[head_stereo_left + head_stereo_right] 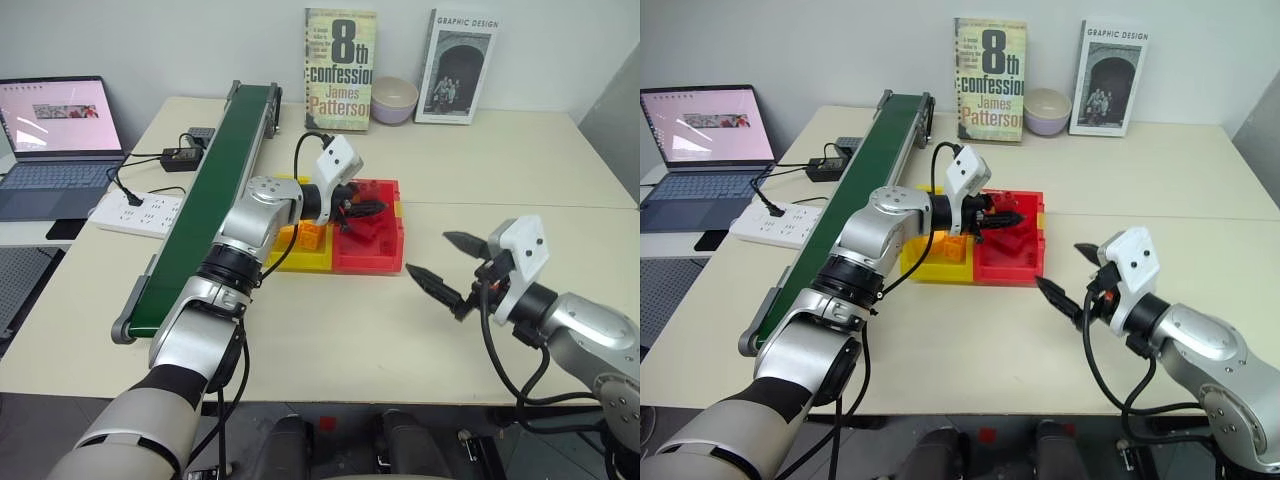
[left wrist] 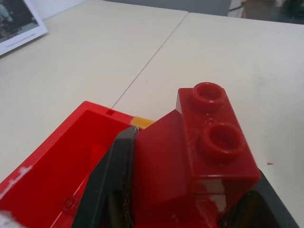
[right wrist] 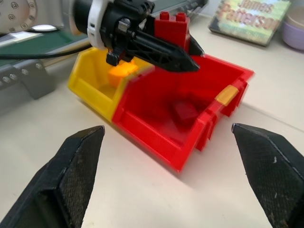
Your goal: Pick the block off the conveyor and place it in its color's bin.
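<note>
Green belting on the conveyor (image 1: 205,200) is lying bare along your left, so the pick is behind you and only the drop is waiting. Moving right, the yellow tray (image 3: 88,78) with its orange bricks (image 3: 121,72) is sitting flush against the red bin (image 3: 187,137), and that shared wall is your first worry: if you are opening while the hand is drifting leftward, the block could be landing with the wrong colour. Your left gripper (image 1: 368,209) is reaching out over the red bin, fingers pinched tight on the red block (image 2: 199,147), which is hanging in the air above the bin's floor rather than resting in it. The block is sticking up above the fingers, gripped near its base only, so it is looking liable to twist as you are letting go. Dropped from this height, a light plastic brick may be bouncing off the low walls and onto the table (image 1: 500,160), so you are better off lowering first. Something dark red is already lying inside the bin; I cannot tell what. Further right, your right gripper (image 1: 445,265) is idling with its fingers spread wide, holding nothing, well apart from the bin.
</note>
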